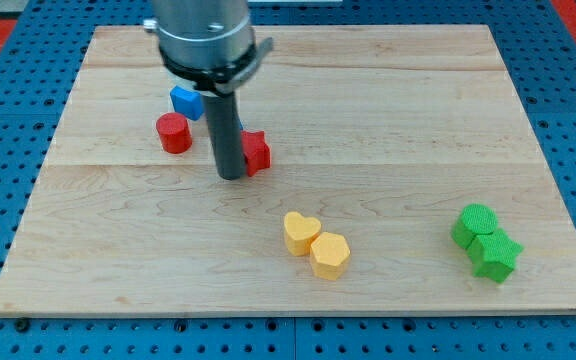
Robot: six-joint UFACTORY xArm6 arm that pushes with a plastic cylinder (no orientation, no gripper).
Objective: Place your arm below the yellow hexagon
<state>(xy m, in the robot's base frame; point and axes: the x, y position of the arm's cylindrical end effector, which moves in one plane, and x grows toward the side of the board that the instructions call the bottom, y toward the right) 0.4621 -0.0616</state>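
Note:
The yellow hexagon lies on the wooden board, low and a little right of centre. A yellow heart touches its upper left side. My tip rests on the board up and to the left of the yellow hexagon, well apart from it. The rod stands right against the left side of a red block and partly hides it.
A red cylinder and a blue block lie left of the rod. A green cylinder and a green star-like block sit together at the lower right. A blue pegboard surrounds the board.

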